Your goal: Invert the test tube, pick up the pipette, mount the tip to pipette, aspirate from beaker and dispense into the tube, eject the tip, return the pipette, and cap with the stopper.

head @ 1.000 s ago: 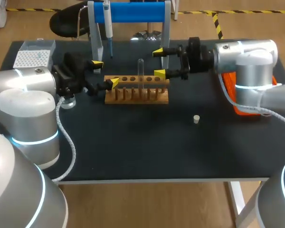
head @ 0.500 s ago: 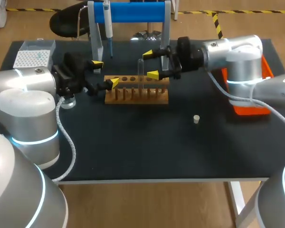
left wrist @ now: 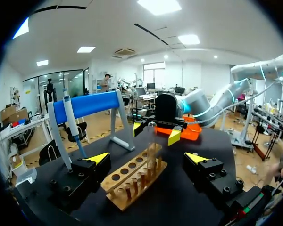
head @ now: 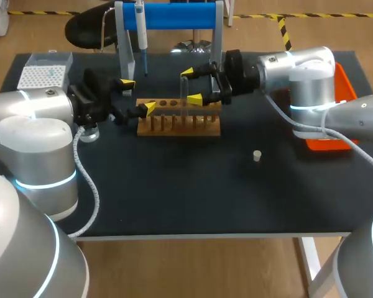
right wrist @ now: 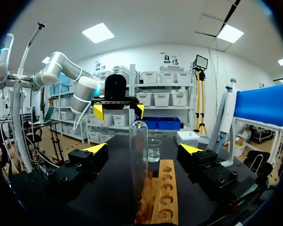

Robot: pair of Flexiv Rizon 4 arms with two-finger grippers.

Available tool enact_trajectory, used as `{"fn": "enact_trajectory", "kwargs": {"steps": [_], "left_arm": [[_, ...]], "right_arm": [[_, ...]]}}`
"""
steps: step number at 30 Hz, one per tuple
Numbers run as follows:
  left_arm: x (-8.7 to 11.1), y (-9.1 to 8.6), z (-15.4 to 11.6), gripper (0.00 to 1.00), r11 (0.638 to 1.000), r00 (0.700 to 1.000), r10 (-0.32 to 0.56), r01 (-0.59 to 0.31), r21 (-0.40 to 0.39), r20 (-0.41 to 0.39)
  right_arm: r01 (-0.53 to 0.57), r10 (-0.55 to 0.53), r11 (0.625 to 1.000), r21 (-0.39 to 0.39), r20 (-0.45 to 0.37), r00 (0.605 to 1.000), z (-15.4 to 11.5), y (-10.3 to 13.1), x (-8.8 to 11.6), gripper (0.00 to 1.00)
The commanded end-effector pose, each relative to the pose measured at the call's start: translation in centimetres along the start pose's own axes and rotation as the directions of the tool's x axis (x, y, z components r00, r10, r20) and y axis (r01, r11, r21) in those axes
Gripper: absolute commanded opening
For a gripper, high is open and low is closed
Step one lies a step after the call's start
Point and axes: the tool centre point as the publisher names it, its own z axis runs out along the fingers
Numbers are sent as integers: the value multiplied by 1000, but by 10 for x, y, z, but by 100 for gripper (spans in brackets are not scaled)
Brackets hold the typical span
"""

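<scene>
Test tube [right wrist: 138, 155] stands upright in the wooden rack [head: 179, 124], rounded end up, about midway along it. Right gripper [head: 191, 85] is spread wide, with the tube between its yellow-tipped fingers and a gap on each side. Left gripper [head: 137, 95] is also spread wide at the rack's left end and holds nothing. Pipette [head: 141, 37] hangs on the blue-barred stand [head: 174, 15] behind the rack. Small pale stopper [head: 257, 155] lies on the table [head: 174, 198], well apart to the right.

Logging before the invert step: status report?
Left end effector open, at end of wooden rack. Right end effector open, straddling test tube, not touching. Tube upright in rack, round end up. Nothing in the way.
</scene>
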Motion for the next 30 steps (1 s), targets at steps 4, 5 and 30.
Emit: {"fn": "enact_trajectory", "kwargs": {"steps": [4, 5, 30], "left_arm": [[0, 1, 1, 100, 1000, 1000, 1, -1, 3, 1], [0, 1, 1, 100, 1000, 1000, 1, -1, 3, 1], [0, 1, 1, 100, 1000, 1000, 1, -1, 3, 1]], "right_arm": [[2, -2, 1000, 0, -4, 1000, 10, -4, -5, 93], [2, -2, 1000, 0, -3, 1000, 11, -4, -4, 92], [-10, 11, 1000, -18, 31, 999, 19, -4, -5, 64]]}}
